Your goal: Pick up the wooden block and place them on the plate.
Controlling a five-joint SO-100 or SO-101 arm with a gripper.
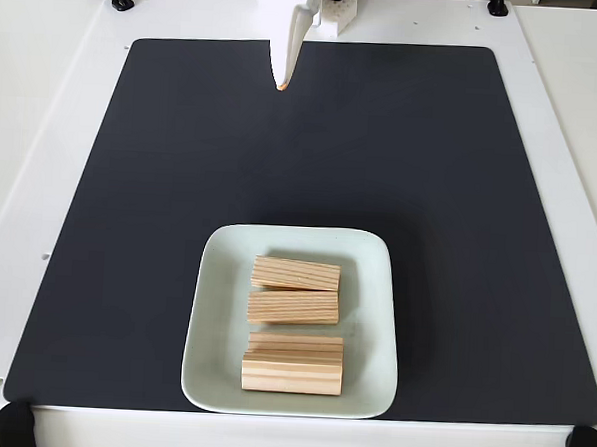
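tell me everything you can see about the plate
The plate is a pale mint-white square dish with rounded corners and a shallow raised rim, glossy like glazed ceramic. It sits flat on the black mat, near the mat's front edge in the fixed view. Four light wooden blocks lie inside it, stacked in a loose column from back to front, long sides roughly parallel; the front two touch. The gripper hangs far behind, well clear of it.

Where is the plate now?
In the fixed view, the plate sits on the black mat, near its front edge, holding the wooden blocks.
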